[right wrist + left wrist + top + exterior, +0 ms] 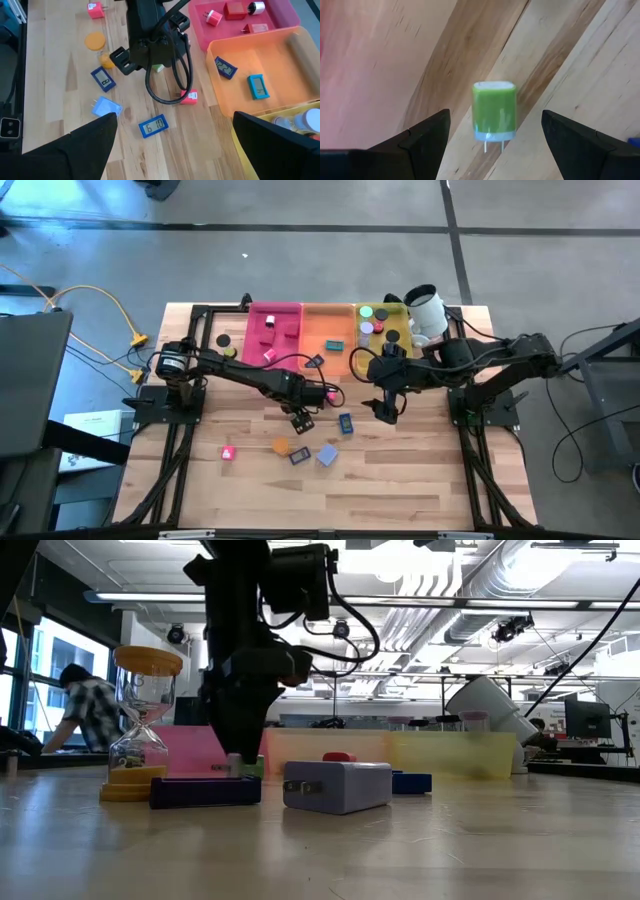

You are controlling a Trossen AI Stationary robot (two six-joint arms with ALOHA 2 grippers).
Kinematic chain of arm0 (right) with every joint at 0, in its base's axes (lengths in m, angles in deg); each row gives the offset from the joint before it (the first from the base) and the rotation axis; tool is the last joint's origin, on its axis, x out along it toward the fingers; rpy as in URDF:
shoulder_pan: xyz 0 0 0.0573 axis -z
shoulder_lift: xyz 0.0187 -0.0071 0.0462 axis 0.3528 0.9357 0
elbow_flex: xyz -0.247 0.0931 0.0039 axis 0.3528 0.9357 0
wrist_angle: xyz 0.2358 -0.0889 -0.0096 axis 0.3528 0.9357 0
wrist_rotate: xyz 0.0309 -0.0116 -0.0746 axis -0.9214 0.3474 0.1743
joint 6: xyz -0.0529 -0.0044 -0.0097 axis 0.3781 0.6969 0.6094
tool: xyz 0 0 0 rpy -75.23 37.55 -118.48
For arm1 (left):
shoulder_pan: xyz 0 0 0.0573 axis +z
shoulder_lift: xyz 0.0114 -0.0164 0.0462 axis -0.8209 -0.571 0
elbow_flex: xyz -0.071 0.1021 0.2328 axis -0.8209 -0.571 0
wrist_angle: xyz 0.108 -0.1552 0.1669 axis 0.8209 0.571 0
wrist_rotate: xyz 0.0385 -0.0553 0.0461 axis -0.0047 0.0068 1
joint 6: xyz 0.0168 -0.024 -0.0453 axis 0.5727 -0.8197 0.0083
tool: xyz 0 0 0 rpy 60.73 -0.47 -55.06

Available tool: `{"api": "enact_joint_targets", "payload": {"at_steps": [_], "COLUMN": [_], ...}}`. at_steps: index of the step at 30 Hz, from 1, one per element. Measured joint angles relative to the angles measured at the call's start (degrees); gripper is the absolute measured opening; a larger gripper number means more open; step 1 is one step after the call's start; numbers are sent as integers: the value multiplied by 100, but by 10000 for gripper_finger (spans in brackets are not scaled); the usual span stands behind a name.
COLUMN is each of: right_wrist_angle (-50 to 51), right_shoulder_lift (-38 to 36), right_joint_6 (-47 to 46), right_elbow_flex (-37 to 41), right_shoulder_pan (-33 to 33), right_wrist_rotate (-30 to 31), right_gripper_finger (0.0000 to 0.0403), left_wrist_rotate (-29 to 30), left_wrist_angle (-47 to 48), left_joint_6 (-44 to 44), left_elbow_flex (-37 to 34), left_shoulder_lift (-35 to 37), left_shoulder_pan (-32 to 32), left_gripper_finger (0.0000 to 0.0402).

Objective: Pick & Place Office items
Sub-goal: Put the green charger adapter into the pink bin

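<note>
Left gripper [492,145] spread wide, hovering over green plug block [494,116], not touching; block on bare wood near table centre, prongs out.

Judged light, rigid, smooth plastic; may slip or tip. Best pinched across flat sides, clear of prongs.

Right gripper [172,145] spread, empty, waiting right of centre.

Far edge: pink tray [258,330] holding red and pink blocks; orange tray [322,315] holding two flat rectangles; yellow tray [398,309] holding sand timers.
</note>
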Motion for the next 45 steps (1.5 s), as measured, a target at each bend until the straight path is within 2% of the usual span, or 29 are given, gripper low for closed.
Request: {"api": "enact_joint_targets", "payload": {"at_steps": [12, 28, 33, 42, 45], "right_wrist_angle": [-20, -83, -90, -109, -109], "right_shoulder_lift": [0, 0, 0, 0, 0], "right_joint_6": [30, 35, 35, 125, 186], "right_elbow_flex": [0, 2, 2, 2, 2], "right_shoulder_pan": [0, 0, 0, 0, 0], "right_wrist_rotate": [0, 0, 0, 0, 10], "right_gripper_finger": [387, 387, 387, 387, 387], "left_wrist_rotate": [0, -50, -159, -262, -296], "left_wrist_angle": [-168, -214, -209, -15, 161], "left_joint_6": [7, 44, 42, -69, -81], "left_elbow_flex": [-68, -54, -57, -62, -65], "left_shoulder_lift": [0, -410, -409, -419, -375], "left_shoulder_pan": [39, 26, 26, 26, 26], "left_gripper_finger": [303, 300, 256, 125, 123]}}
